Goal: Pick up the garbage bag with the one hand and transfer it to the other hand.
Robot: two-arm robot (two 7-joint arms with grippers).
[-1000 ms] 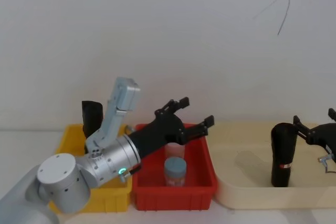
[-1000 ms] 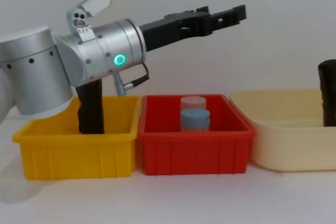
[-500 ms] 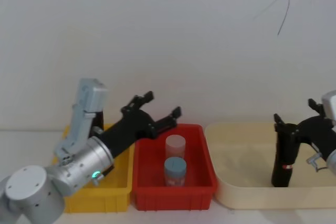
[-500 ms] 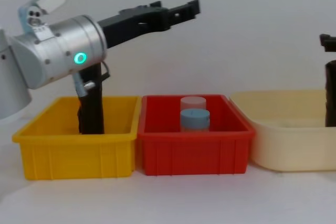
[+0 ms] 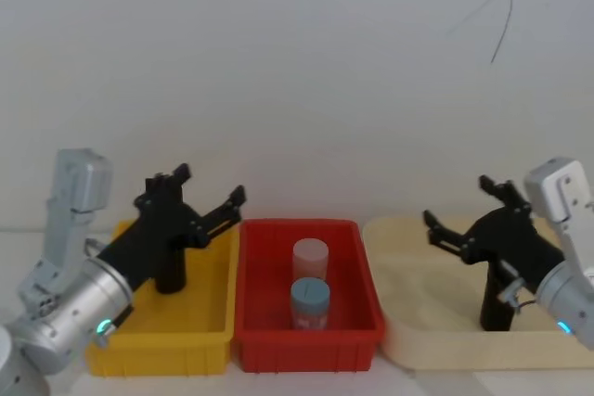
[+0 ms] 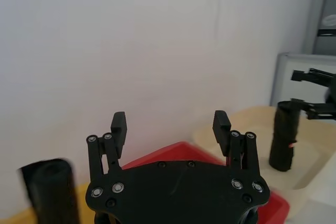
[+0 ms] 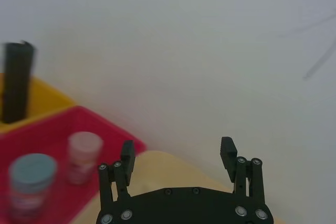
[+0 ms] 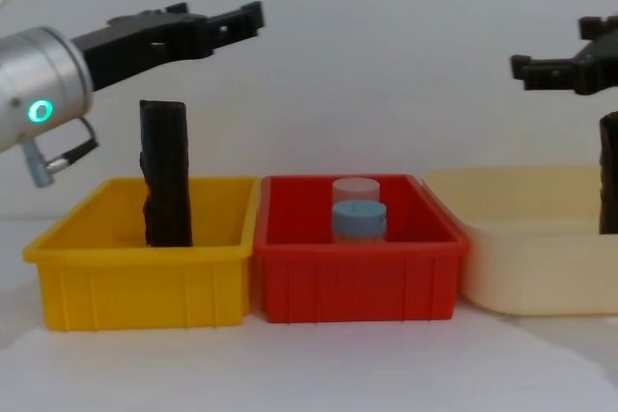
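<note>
Black and upright, the garbage bag [image 5: 495, 311] stands at the right end of the scene inside the cream tray [image 5: 436, 345], and neither hand touches it. The right hand [image 5: 459, 201] hangs just above it, fingers spread wide and holding nothing. The left hand [image 5: 209, 185] is over the yellow bin [image 5: 158, 354] at the left end, also spread apart and empty, with the red bin [image 5: 306, 345] between the two. By my reading the pick-up and handover are already made. To do it well another time, the hand that goes in should come at the roll level from the side and close near its red-marked middle, so the tall roll does not tip against the tray wall. Gripping a little toward one end would leave free length for the other hand to take. Then lift straight up, clear of the tray rim, before carrying it over the red bin. The slim black roll [image 8: 166, 176] in the yellow bin, below the left hand, looks much alike but is the wrong one.
</note>
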